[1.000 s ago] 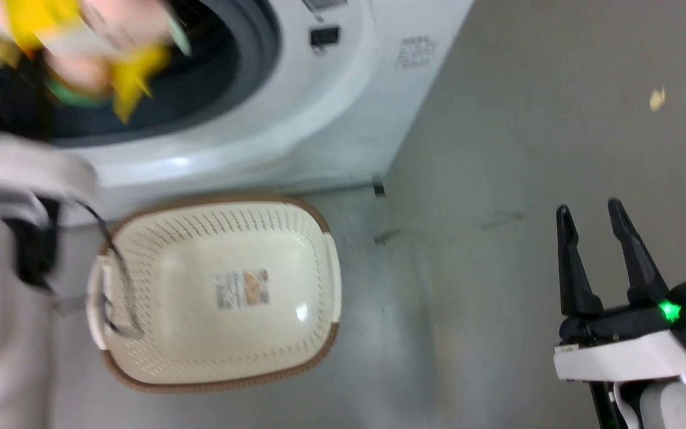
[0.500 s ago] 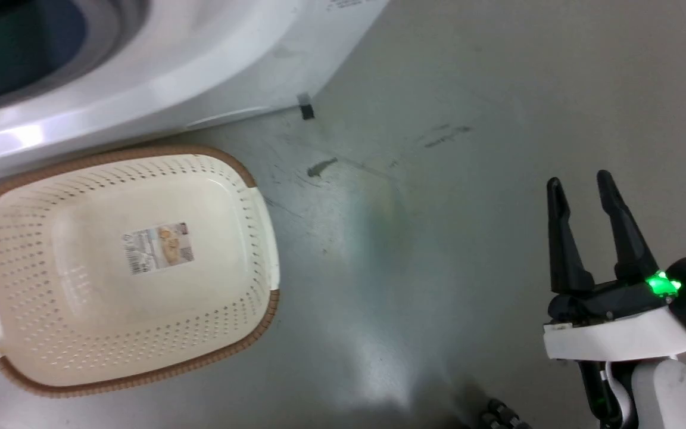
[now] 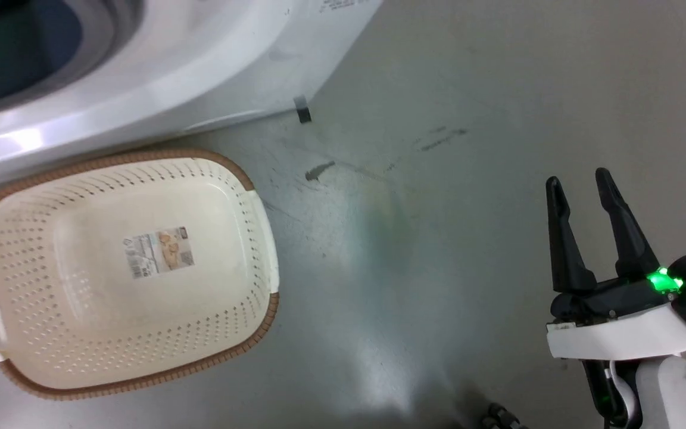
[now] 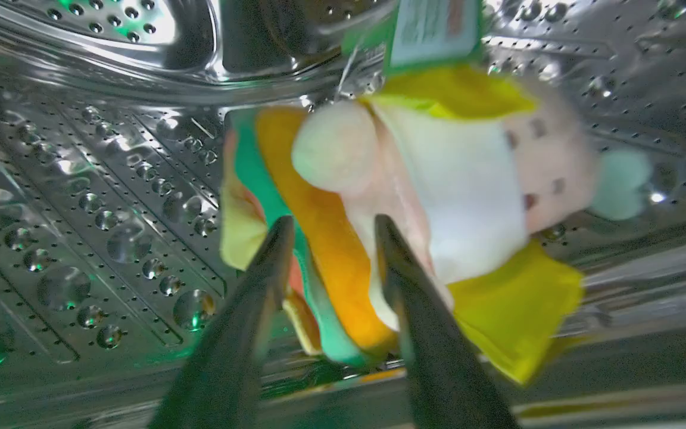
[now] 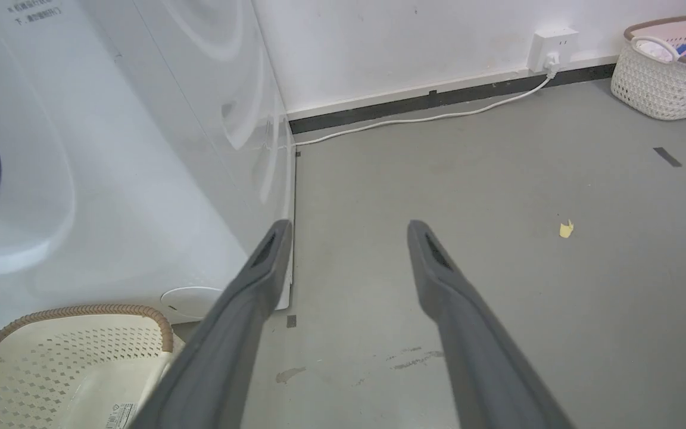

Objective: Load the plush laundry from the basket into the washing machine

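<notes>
Inside the washing machine's shiny steel drum (image 4: 81,179), my left gripper (image 4: 331,223) is opening to let go of the plush laundry (image 4: 462,179), its fingers beside the orange-and-green hamburger part. The doll's peach face, white band, yellow hood and green tag are in sight. The cream-white basket (image 3: 111,158) with its brown rim stands on the floor before the white washing machine (image 3: 158,71), holding nothing but its label sticker. My right gripper (image 3: 578,179) hangs open over bare floor to the right, far from the basket. In the right wrist view, the right gripper (image 5: 346,229) has the basket (image 5: 75,311) at lower left.
The grey floor carries dark scuff marks (image 3: 319,171) and a small yellow scrap (image 5: 566,229). A white woven basket (image 5: 664,71) with clothes stands at the back wall. A wall socket (image 5: 551,47) feeds a white cable along the skirting.
The head camera has swung right. The left arm, which held the plush before the porthole a second ago, has left the head view. The right gripper stays open but moves.
</notes>
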Motion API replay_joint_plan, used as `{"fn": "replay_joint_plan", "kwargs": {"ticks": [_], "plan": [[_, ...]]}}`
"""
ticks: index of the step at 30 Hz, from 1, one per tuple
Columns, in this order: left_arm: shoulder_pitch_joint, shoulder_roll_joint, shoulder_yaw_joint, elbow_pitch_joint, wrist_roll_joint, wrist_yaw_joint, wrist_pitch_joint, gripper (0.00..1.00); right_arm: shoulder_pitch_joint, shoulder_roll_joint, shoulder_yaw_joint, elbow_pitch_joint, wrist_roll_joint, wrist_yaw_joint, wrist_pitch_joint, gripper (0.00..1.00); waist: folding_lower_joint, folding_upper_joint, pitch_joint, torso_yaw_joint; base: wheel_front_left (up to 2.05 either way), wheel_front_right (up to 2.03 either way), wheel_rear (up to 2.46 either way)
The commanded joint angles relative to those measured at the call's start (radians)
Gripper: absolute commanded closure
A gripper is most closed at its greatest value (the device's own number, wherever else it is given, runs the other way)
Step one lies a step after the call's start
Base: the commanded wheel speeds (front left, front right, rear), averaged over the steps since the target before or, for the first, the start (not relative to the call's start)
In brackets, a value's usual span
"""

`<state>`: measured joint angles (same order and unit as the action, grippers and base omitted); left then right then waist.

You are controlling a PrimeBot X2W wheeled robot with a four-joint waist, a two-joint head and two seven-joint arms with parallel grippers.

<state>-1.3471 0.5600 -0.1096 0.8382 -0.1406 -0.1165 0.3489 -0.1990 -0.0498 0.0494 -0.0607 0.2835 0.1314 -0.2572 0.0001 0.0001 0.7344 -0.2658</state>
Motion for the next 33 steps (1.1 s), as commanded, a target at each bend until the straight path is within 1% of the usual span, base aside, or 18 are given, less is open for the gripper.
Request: {"fn": "replay_joint_plan", "kwargs": {"ticks": [1,7,12,16,18,23,26,29,31,32,33], "plan": [[0.018,-0.014,0.003,0.014,-0.016,0.001,-0.031,0.0,-0.014,0.0,-0.009,0.004,-0.011,-0.001,-0.005,0.0,-0.0001,-0.0001,-0.038,0.019,0.0,0.0,0.0],[0.123,-0.063,0.007,0.041,-0.063,-0.004,-0.194,0.0,0.014,0.0,-0.044,0.009,-0.057,-0.001,-0.005,0.0,-0.0001,-0.0001,-0.156,0.076,0.0,0.0,0.0],[0.267,-0.141,0.029,0.044,-0.131,-0.008,-0.338,0.0,0.063,0.0,-0.074,0.023,-0.11,-0.001,-0.005,0.0,-0.0001,-0.0001,-0.293,0.134,0.0,0.0,0.0],[0.414,-0.199,0.021,0.014,-0.167,-0.01,-0.44,0.0,0.104,0.0,-0.073,0.029,-0.137,-0.001,-0.005,0.0,-0.0001,-0.0001,-0.4,0.171,0.0,0.0,0.0],[0.495,-0.232,0.037,-0.011,-0.208,-0.011,-0.482,0.0,0.125,0.0,-0.074,0.031,-0.146,-0.001,-0.005,0.0,-0.0001,-0.0001,-0.448,0.186,0.0,0.0,0.0],[0.726,-0.295,0.047,-0.135,-0.26,-0.013,-0.578,0.0,0.165,0.0,-0.071,0.026,-0.163,-0.001,-0.005,0.0,-0.0001,-0.0001,-0.544,0.218,0.0,0.0,0.0],[0.874,-0.324,0.053,-0.239,-0.254,0.004,-0.603,0.0,0.186,0.0,-0.057,0.021,-0.175,-0.001,-0.005,0.0,-0.0001,-0.0001,-0.577,0.234,0.0,0.0,0.0],[1.013,-0.35,0.086,-0.386,-0.222,0.035,-0.61,0.0,0.201,0.0,-0.052,0.022,-0.173,-0.001,-0.005,0.0,-0.0001,-0.0001,-0.599,0.247,0.0,0.0,0.0],[1.1,-0.379,0.116,-0.504,-0.197,0.037,-0.61,0.0,0.211,0.0,-0.047,0.022,-0.17,-0.001,-0.005,0.0,-0.0001,-0.0001,-0.613,0.254,0.0,0.0,0.0],[1.1,-0.379,0.116,-0.504,-0.197,0.037,-0.61,0.0,0.211,0.0,-0.047,0.022,-0.17,-0.001,-0.005,0.0,-0.0001,-0.0001,-0.613,0.254,0.0,0.0,0.0],[1.182,-0.412,0.138,-0.599,-0.177,0.029,-0.61,0.0,0.219,0.0,-0.039,0.022,-0.17,-0.001,-0.005,0.0,-0.0001,-0.0001,-0.622,0.255,0.0,0.0,0.0]]}}
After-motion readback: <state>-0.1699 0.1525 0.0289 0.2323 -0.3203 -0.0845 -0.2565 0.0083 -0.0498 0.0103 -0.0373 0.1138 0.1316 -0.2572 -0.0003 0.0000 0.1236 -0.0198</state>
